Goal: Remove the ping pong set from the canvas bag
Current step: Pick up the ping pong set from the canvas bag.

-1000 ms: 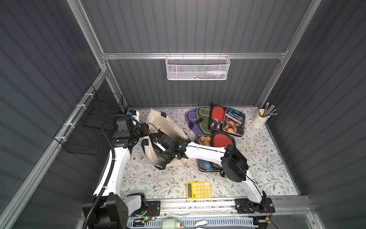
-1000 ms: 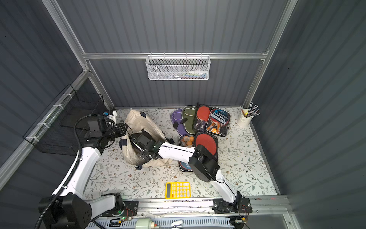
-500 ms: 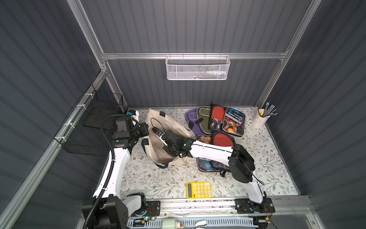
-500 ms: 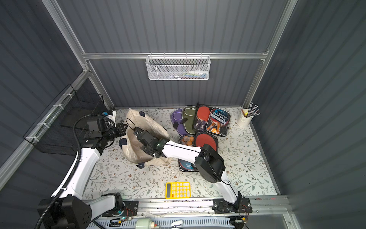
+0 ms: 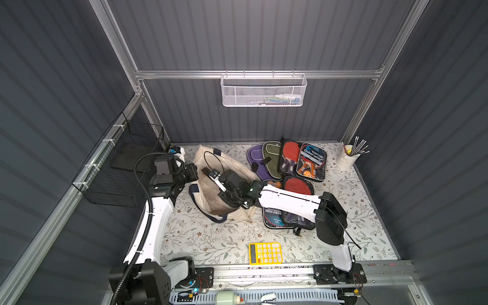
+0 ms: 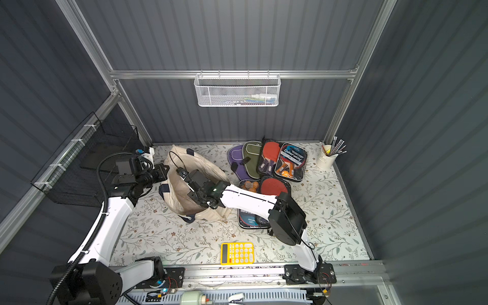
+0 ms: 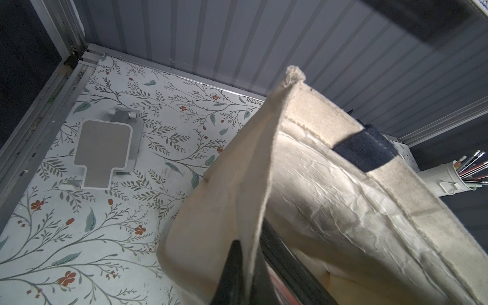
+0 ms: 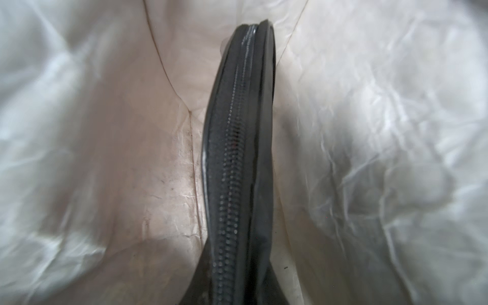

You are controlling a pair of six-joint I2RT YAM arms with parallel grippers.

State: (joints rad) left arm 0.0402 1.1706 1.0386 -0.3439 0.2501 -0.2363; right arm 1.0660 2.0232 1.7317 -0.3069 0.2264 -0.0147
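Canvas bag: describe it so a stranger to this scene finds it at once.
On the floral tabletop, look left of the heap of paddle cases. The canvas bag sits open there: cream cloth with navy straps, the only soft tote.

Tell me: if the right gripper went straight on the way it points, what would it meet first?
The ping pong set's black zippered case, gripped by the right gripper; behind it, probably the lining of the canvas bag. Depth is unclear.

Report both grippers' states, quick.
Left gripper: closed, pinching the rim of the canvas bag.
Right gripper: closed on the zippered ping pong set inside the bag.
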